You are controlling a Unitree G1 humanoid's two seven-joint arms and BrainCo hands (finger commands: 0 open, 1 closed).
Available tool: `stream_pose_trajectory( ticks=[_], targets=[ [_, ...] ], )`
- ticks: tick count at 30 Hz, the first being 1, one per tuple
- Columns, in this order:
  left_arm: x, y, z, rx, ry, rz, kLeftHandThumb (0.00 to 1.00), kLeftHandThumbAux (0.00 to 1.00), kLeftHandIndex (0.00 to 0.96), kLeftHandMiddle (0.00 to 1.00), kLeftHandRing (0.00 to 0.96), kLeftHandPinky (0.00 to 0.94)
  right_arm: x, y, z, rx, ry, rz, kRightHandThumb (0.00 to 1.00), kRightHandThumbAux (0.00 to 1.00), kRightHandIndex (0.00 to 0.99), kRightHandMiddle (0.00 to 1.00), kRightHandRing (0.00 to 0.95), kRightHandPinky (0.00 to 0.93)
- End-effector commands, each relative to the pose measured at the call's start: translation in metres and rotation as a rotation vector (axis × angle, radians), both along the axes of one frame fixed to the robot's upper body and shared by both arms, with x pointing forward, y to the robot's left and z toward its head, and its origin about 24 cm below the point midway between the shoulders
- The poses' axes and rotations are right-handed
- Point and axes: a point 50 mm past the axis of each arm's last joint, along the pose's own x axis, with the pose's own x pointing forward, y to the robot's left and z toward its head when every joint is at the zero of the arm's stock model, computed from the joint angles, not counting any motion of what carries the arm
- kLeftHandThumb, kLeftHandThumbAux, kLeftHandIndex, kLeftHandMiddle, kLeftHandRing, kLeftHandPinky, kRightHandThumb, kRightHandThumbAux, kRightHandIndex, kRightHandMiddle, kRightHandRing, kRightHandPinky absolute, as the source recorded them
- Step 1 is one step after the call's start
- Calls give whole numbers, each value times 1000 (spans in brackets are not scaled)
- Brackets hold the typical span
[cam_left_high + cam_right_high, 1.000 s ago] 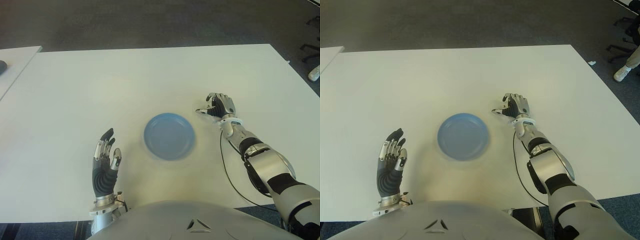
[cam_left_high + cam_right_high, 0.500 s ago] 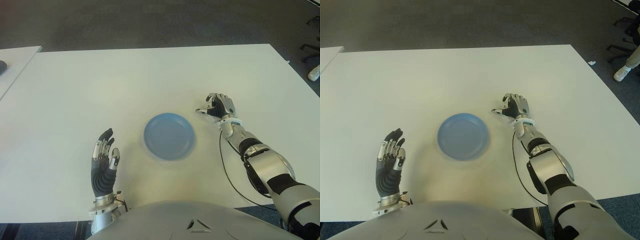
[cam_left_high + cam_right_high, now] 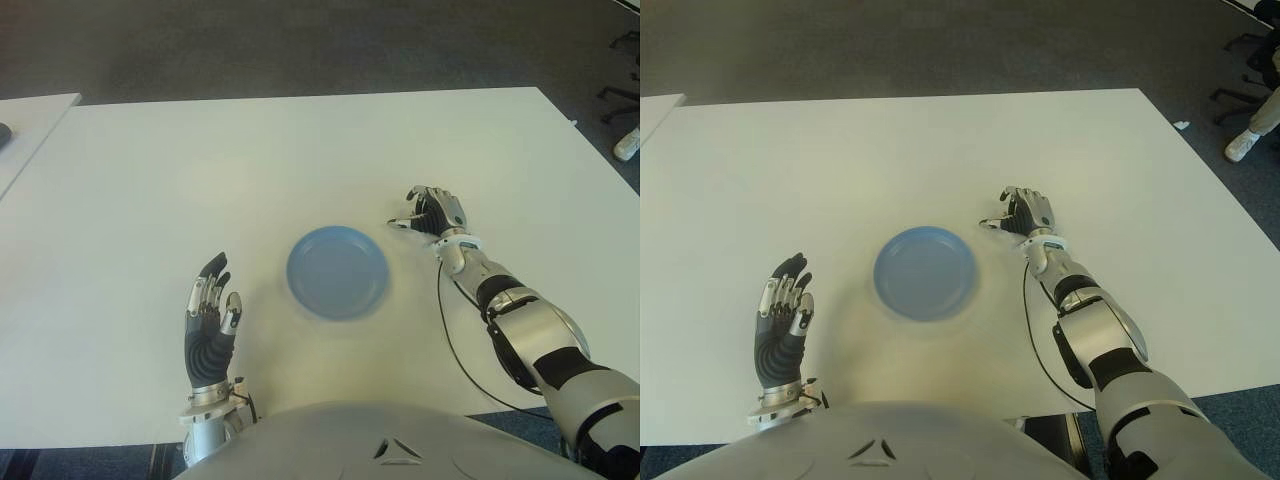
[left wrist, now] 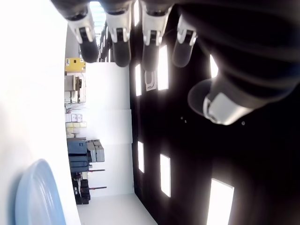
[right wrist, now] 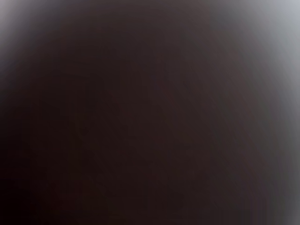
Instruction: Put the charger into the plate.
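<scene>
The right hand (image 3: 432, 212) has edged slightly towards the round blue plate (image 3: 337, 272), fingers curled over something unseen; no charger is visible. White desk (image 3: 250, 170), dark carpet (image 3: 300, 45); plate empty; left hand (image 3: 210, 322) relaxed.

You could not see the charger anywhere; the right hand (image 3: 432, 211) lay curled, covering whatever was under it. Your right wrist view was mostly dark. At the right edge of the right eye view, a person's leg (image 3: 1243, 145) was cut off.
</scene>
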Motion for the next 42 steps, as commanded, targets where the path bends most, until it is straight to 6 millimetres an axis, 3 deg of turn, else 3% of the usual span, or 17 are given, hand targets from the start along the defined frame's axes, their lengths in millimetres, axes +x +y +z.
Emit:
stream_pose_trajectory(
  ticks=[1, 5, 11, 26, 42],
  targets=[
    [3, 0, -5, -12, 39, -11, 268, 582, 144, 133, 107, 110, -14, 2, -22, -104, 132, 61, 385, 416, 103, 129, 107, 95],
    [6, 0, -7, -7, 45, -10, 270, 579, 144, 129, 102, 105, -14, 3, -21, -147, 132, 83, 299, 303, 21, 27, 22, 19],
    [12, -2, -9, 3, 53, -22, 257, 579, 139, 123, 97, 107, -10, -1, -17, -227, 158, 143, 212, 217, 2, 2, 2, 1],
    [27, -6, -11, -7, 25, -44, 267, 576, 141, 126, 104, 115, -3, -10, -7, -263, 206, 210, 92, 183, 0, 0, 0, 0],
    [34, -4, -15, 12, 20, -67, 241, 582, 129, 116, 96, 107, 4, -23, 6, -363, 242, 253, 92, 179, 0, 0, 0, 0]
  ],
)
